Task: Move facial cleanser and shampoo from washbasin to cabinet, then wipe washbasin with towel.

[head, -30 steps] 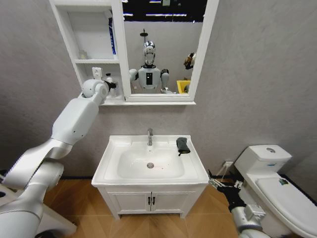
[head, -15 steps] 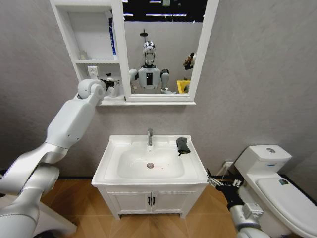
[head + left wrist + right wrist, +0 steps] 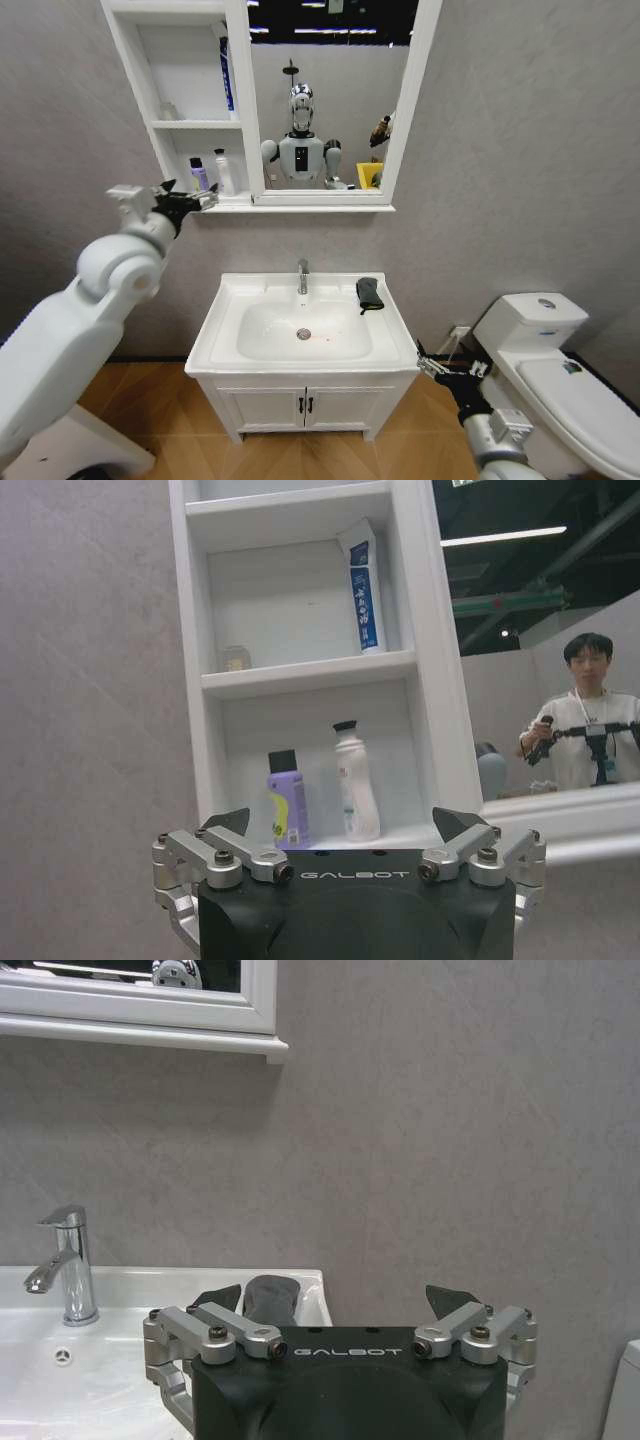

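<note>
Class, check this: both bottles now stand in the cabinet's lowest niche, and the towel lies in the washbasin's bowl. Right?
Wrong on the towel. The head view shows it on the washbasin rim, right of the faucet, not in the bowl. The facial cleanser and shampoo do stand in the cabinet's lowest niche.

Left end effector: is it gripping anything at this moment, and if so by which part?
Nothing is held. The left end effector is open and empty in front of the cabinet; the facial cleanser and shampoo stand on its lowest shelf.
</note>
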